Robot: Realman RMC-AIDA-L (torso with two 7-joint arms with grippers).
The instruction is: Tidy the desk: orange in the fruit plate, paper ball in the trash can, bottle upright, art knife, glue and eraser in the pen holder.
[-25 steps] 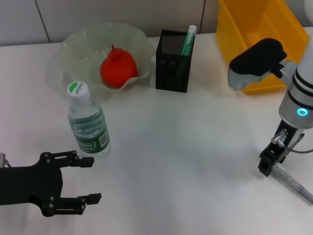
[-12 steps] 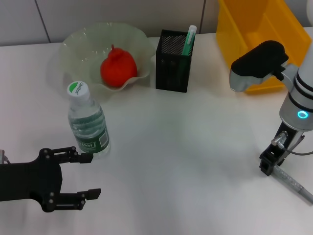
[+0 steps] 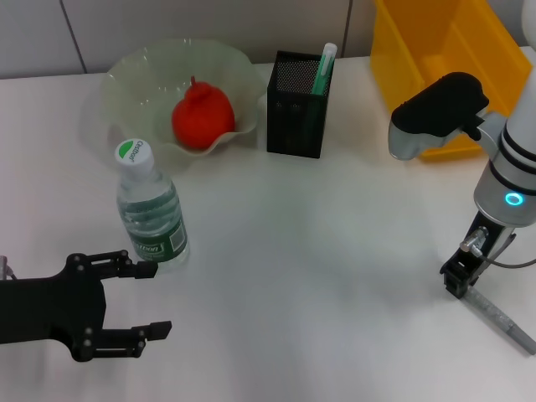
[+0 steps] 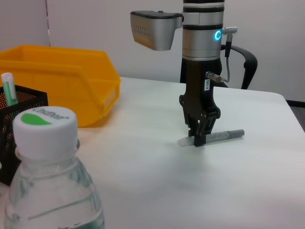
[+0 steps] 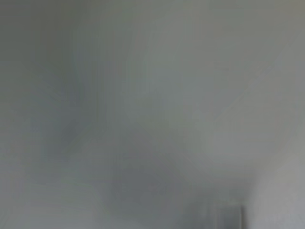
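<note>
Down at the right edge of the bench [image 3: 318, 251], my right gripper [image 3: 460, 278] points straight at the surface with its tips closing on a slim grey pen-like tool [image 3: 502, 316], the art knife as far as I can tell. That tool lies flat, one end under the gripper and the rest stretching away from it toward the bench edge; the left wrist view shows the same scene with the tool [image 4: 224, 136] resting on the white top. My right wrist view shows only a pale blur.

My left gripper [image 3: 138, 299] hovers low at the near left, fingers spread wide and holding nothing, just beside the bottle [image 3: 152, 209]. That bottle stands upright, cap on top, in front of the fruit plate [image 3: 134, 71].

The orange [image 3: 202, 115] sits inside the fruit plate at the back left. Just right of the plate stands the pen holder [image 3: 295, 126], with a green-and-white stick [image 3: 323, 69] poking up from its right side. The trash can [image 3: 419, 42] is at the back right, well apart from the pen holder.
</note>
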